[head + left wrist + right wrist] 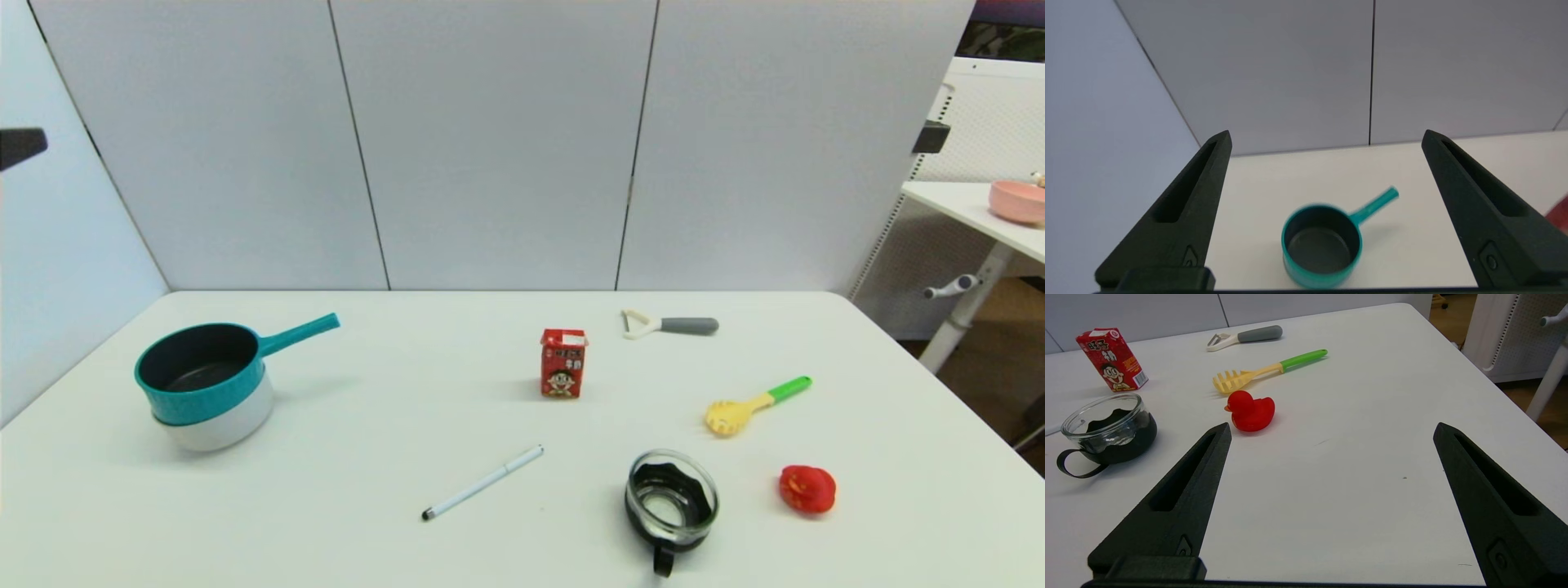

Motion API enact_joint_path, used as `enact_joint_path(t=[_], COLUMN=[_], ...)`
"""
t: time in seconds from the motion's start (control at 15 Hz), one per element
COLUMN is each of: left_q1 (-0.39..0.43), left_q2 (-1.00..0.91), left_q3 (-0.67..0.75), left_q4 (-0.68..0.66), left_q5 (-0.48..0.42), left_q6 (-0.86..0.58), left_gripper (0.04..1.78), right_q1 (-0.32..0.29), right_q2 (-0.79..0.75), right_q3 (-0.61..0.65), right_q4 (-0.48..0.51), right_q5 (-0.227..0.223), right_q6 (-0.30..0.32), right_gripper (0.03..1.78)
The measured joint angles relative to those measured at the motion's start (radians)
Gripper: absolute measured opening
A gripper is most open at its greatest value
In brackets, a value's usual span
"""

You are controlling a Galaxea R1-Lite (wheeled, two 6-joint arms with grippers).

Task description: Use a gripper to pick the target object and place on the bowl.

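The teal saucepan [200, 371] with a dark inside sits on top of the off-white bowl [229, 425] at the table's left side, its handle pointing back and to the right. Only a fingertip of my left gripper shows in the head view, at the left edge. In the left wrist view the saucepan [1323, 245] lies between and beyond the fingers of my left gripper [1327, 136], which is open, empty and apart from it; the bowl is hidden under the pan there. My right gripper [1331, 428] is open and empty above bare table at the right side.
A red milk carton [562, 363] stands mid-table. A peeler [669, 325], a yellow pasta spoon [755, 406], a red duck [807, 488], a glass pot with black handle [671, 502] and a white pen [482, 483] lie around it. A pink bowl [1017, 201] is on a side table.
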Motion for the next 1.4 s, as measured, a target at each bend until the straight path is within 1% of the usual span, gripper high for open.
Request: enact_joint_path(t=[0.27, 0.53, 0.87, 1.07, 1.2, 1.4], left_q1=[0.006, 0.012, 0.009, -0.021, -0.032, -0.036], left_q2=[-0.235, -0.464, -0.714, -0.836, -0.893, -0.971], left_q3=[0.225, 0.481, 0.787, 0.973, 1.050, 1.097], left_q4=[0.043, 0.080, 0.074, 0.029, -0.042, -0.070], left_q5=[0.002, 0.001, -0.028, -0.037, -0.019, 0.005], left_q6=[-0.030, -0.062, -0.081, -0.073, -0.068, -0.075], left_gripper=[1.67, 1.69, 1.69, 1.69, 1.70, 1.70], right_q1=[0.000, 0.000, 0.000, 0.000, 0.000, 0.000], right_q2=[0.000, 0.000, 0.000, 0.000, 0.000, 0.000], right_q3=[0.000, 0.000, 0.000, 0.000, 0.000, 0.000], right_q4=[0.000, -0.001, -0.001, 0.000, 0.000, 0.000], right_q5=[0.000, 0.000, 0.000, 0.000, 0.000, 0.000], right_q6=[0.000, 0.000, 0.000, 0.000, 0.000, 0.000], right_gripper=[1.71, 1.71, 1.71, 1.71, 1.71, 1.71])
